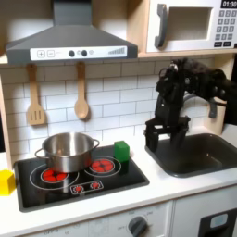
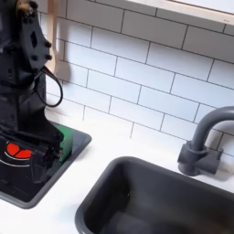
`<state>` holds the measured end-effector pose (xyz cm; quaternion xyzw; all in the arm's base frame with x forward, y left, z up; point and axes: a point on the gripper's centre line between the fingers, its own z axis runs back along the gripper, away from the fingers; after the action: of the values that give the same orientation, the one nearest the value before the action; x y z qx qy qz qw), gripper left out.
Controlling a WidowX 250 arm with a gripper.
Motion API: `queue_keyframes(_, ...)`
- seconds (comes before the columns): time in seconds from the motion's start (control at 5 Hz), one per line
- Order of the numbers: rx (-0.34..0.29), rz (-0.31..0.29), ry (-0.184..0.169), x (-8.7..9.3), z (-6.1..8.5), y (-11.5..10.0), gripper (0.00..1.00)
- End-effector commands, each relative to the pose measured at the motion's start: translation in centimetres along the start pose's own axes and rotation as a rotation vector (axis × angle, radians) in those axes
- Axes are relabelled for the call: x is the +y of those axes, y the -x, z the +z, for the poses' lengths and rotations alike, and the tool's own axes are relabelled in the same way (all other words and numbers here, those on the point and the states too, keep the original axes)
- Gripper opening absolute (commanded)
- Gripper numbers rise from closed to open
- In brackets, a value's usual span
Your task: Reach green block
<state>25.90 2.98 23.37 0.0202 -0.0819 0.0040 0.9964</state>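
The green block (image 1: 121, 151) is a small bright green cube on the back right corner of the black stove top (image 1: 88, 185). In the second exterior view the green block (image 2: 63, 146) peeks out from behind the arm. My gripper (image 1: 159, 139) points down over the counter between the stove and the sink, to the right of the block in the first exterior view and apart from it. Its fingers stand apart with nothing between them. In the second exterior view the gripper (image 2: 38, 163) hangs low at the left, partly covering the block.
A steel pot (image 1: 65, 151) sits on the stove's left burner, and a yellow block (image 1: 6, 180) lies at the far left. The dark sink (image 1: 196, 155) with its grey faucet (image 2: 206, 146) is to the right. Wooden utensils (image 1: 81, 97) hang on the tiled wall.
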Motion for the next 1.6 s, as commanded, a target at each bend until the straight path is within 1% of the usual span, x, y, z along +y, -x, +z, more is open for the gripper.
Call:
queue_keyframes(0.0,0.006,0.008,0.004,0.8,-0.8,-1.0,1.00)
queue_keyframes(0.4,-0.012,0.010,0.009,0.7,-1.2,-3.1,1.00)
queue_keyframes(1.0,-0.011,0.020,0.009,1.0,-2.4,-5.6,1.00)
queue_keyframes(1.4,-0.012,0.029,0.010,1.3,-2.9,-7.3,1.00)
